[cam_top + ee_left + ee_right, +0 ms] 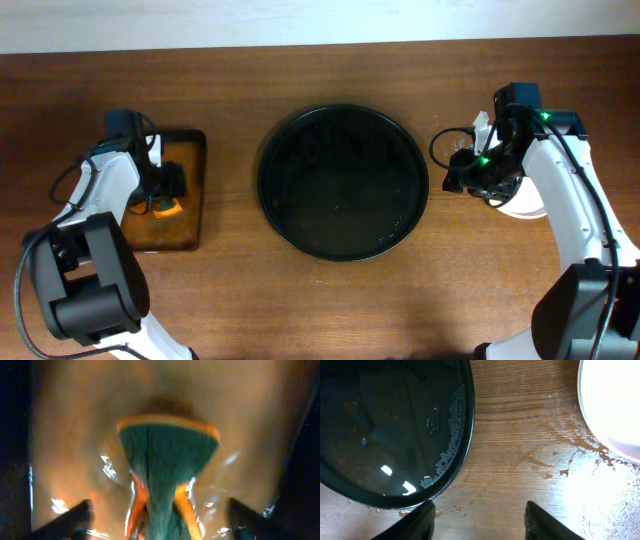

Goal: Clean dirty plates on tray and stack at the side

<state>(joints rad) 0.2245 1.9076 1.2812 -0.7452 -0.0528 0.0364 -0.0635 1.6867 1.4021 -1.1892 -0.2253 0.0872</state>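
- While hovering over bare wood, the right gripper (pixel 480 522) is holding its jaws well apart and gripping nothing; in the overhead view the right gripper (pixel 478 178) is sitting between the tray (pixel 340 195) and the plates (pixel 527 208), near both.
- The left gripper (pixel 160 520) is reaching down into the rectangular tray (pixel 188 220) at the table's left end, its fingers (pixel 72 519) showing spread wide at the lower corners of the wrist view.
- A sponge (pixel 167 455), green-faced with orange edges, is lying between those fingers without touching either tip that shows; its narrow near end is running off the bottom edge, so any contact there is hidden.
- The rectangular tray is holding brownish liquid (pixel 70 435), which is glinting around the sponge.
- The tray is sitting in the middle of the table with no plate on it; its floor (pixel 395 425) is carrying a wet film, beads of water along the rim and a few small reddish specks.
- The plates (pixel 615 405) are resting on the table to the right of the tray, apart from it, white and clean-looking; how many are stacked is not showing, since the arm is covering most of them.
- A wet patch (pixel 590 490) is spreading over the wood just beside the plates.
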